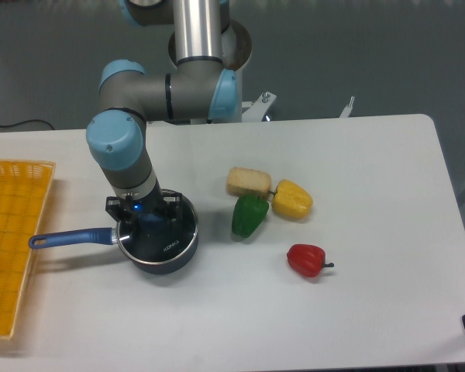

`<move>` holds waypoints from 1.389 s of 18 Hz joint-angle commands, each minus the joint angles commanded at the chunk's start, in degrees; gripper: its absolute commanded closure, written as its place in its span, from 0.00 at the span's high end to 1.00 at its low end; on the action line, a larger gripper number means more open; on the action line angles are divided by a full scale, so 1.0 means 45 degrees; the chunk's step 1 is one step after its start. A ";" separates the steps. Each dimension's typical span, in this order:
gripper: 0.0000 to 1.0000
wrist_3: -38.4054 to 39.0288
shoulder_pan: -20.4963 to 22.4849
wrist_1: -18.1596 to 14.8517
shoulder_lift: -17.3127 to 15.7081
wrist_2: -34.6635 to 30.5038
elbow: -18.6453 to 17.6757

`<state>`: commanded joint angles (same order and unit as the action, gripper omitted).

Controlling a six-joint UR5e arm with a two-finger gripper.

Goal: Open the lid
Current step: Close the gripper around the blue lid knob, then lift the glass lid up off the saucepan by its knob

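Hovering low over the pan (159,248), the claw (146,219) is sitting right on top of the lid (169,236), where the knob should be. The knob itself is hidden under the wrist, so whether the fingers are spread or pinching it cannot be told from this view. The lid is resting on the pan, rim seated all round as far as can be seen; judging by that, the lift is not yet done. The arm is coming straight down from above, probably because a central knob needs a vertical grip and a vertical pull.

The pan's handle (70,237) is pointing left toward the yellow tray (15,232), whose edge it is reaching. White lettering is showing on the glass, too small to read with certainty.

Off to the right, well apart from the pan, a green pepper (249,215), a yellow pepper (292,199) and a beige block (249,181) are lying bunched together on the tabletop (372,170), with a red pepper (307,260) lying apart from them.
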<state>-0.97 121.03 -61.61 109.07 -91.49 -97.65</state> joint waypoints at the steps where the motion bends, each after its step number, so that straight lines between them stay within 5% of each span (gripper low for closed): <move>1: 0.59 0.0039 0.0000 0.0000 0.0000 0.0000 0.0000; 10: 0.46 0.0039 0.0020 0.0000 -0.0059 0.0020 0.0020; 20: 0.45 -0.0117 0.0156 -0.0078 -0.0313 -0.0020 0.0059; 25: 0.45 -0.0195 0.0293 -0.0739 -0.0332 -0.0039 0.0390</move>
<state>-1.85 122.34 -64.94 107.58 -91.67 -95.89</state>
